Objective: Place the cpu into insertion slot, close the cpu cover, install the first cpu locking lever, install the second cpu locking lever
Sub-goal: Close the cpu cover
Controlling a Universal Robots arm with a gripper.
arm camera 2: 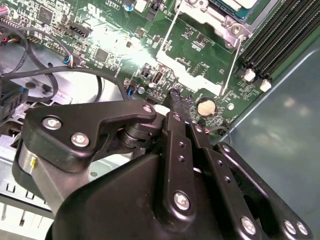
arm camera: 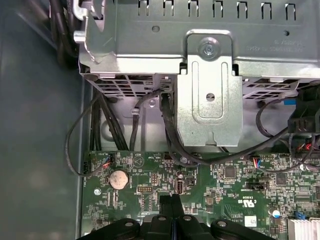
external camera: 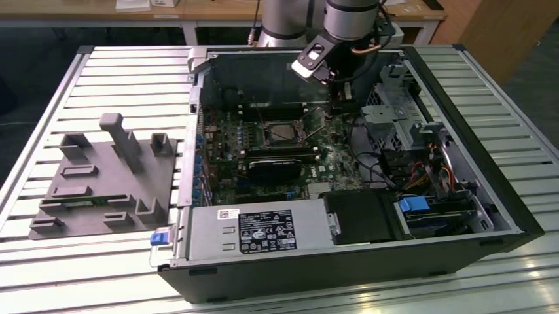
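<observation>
Gripper (arm camera: 172, 206) is hovering clenched and empty just above the green circuit board (arm camera: 225, 185), near the coin battery (arm camera: 119, 178). In the exterior view, the insertion slot (external camera: 279, 133) is sitting at roughly 8 o'clock from it. In the second wrist view, the cpu cover (arm camera 2: 220, 20) is framing a pale corner of the cpu (arm camera 2: 231, 3).

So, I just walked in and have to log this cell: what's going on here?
A grey robot arm reaches into an open black computer case lying on a slatted metal table. Its black gripper is shut, fingers pressed together, low over the green circuit board near a round silver coin battery. The square metal-rimmed insertion slot lies toward the exterior view's left of the gripper, untouched. I cannot tell whether its levers are latched.
</observation>
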